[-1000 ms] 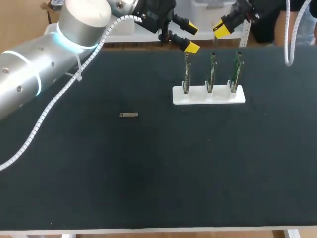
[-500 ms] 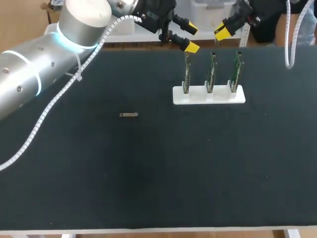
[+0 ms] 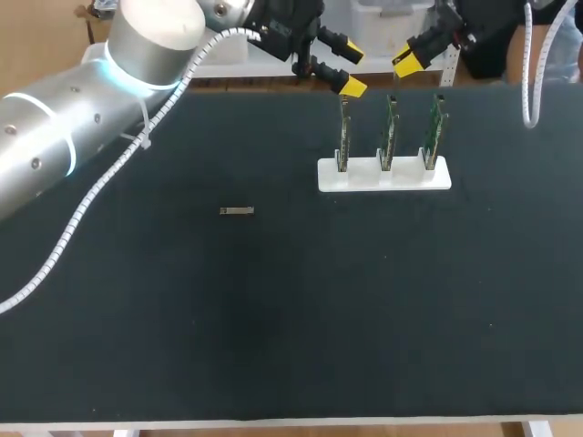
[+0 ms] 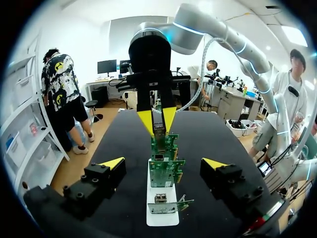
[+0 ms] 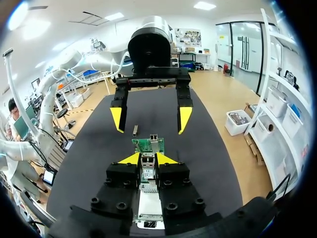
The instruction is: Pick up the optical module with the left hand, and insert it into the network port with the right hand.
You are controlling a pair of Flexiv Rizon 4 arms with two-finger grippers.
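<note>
The optical module, a small silver bar, lies alone on the black mat left of centre; it also shows past the boards. Three green boards with metal network ports stand upright in a white holder. My left gripper hangs open at the far edge, above the leftmost board, with the row of boards below between its fingers. My right gripper hovers beyond the boards, facing the left one. Its fingers stand only narrowly apart, and they hold another optical module.
The black mat covers the whole table. My left arm and its white cable reach across the far left corner. The holder with the boards is the only upright obstacle.
My right gripper has shifted very slightly at the far edge. The left arm, module and boards have not moved.
</note>
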